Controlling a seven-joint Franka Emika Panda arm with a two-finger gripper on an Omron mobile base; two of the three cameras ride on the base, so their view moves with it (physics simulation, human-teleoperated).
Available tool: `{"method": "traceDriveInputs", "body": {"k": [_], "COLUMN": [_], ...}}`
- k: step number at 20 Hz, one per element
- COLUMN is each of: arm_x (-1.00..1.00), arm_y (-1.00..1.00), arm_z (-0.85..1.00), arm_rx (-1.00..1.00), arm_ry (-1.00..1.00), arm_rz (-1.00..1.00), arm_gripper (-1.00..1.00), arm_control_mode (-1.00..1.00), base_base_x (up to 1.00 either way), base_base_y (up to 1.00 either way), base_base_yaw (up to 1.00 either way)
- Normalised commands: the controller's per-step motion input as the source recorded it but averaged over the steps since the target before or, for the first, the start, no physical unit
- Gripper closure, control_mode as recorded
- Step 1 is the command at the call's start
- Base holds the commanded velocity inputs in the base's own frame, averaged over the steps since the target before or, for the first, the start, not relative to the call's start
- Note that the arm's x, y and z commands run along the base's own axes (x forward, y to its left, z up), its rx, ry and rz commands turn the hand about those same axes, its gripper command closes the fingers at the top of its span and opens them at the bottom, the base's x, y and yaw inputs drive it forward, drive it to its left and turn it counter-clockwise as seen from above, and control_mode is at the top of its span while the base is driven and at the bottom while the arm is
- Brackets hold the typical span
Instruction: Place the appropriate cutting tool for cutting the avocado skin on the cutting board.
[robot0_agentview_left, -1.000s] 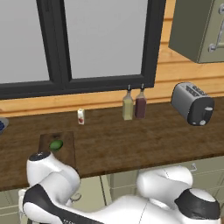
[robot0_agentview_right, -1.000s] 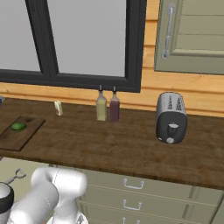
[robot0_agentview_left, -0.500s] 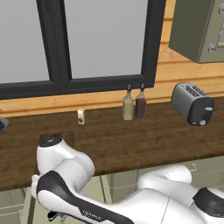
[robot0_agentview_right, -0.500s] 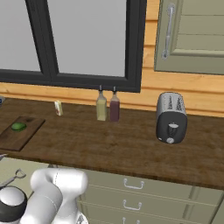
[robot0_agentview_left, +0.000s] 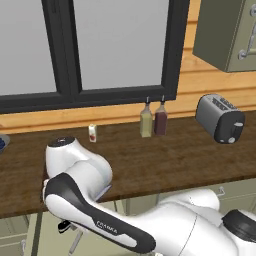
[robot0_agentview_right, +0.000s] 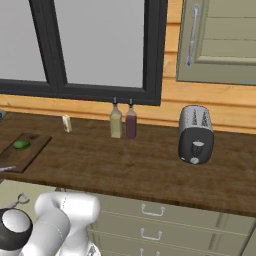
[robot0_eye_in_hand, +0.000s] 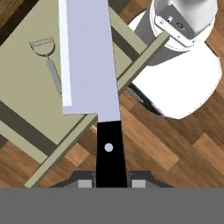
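Observation:
In the hand view my gripper (robot0_eye_in_hand: 111, 180) is shut on the black handle of the knife (robot0_eye_in_hand: 89, 57), the cutting tool. Its long silver blade runs straight up the picture, over an open drawer (robot0_eye_in_hand: 26, 87). An all-grey peeler (robot0_eye_in_hand: 49, 61) lies in that drawer, left of the blade. In the right base view the dark wooden cutting board (robot0_agentview_right: 31, 151) lies at the counter's left end. The green avocado (robot0_agentview_right: 21, 144) sits on it. In the left base view my arm's white elbow (robot0_agentview_left: 80, 165) covers the board's place.
A toaster (robot0_agentview_right: 195, 134) stands at the right of the counter (robot0_agentview_right: 125, 165). Two bottles (robot0_agentview_right: 123, 120) and a small shaker (robot0_agentview_right: 66, 123) stand under the window. Drawer fronts (robot0_agentview_right: 150, 220) run below the counter. A blue dish (robot0_agentview_left: 2, 142) shows at the far left.
The arm's elbow has swung up and over the counter's left end, covering the board and avocado in the left base view. The grip on the knife is unchanged.

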Motion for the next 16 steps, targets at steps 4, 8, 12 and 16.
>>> {"method": "traceDriveInputs", "body": {"k": [4, 8, 12, 16], "arm_x": [0.58, 0.64, 0.83, 0.73], "arm_y": [-0.11, -0.17, -0.05, 0.02], "arm_z": [0.06, -0.02, -0.06, -0.03], "arm_rx": [-0.06, -0.08, -0.06, -0.05], "arm_ry": [0.0, 0.0, 0.0, 0.01], "arm_rz": [0.0, 0.01, 0.05, 0.02], "arm_gripper": [1.0, 1.0, 1.0, 1.0], "arm_control_mode": [-1.0, -1.0, -1.0, -1.0], "base_base_x": [0.0, 0.0, 0.0, 0.0], "base_base_y": [0.0, 0.0, 0.0, 0.0], "base_base_yaw": [0.0, 0.0, 0.0, 0.0]}}
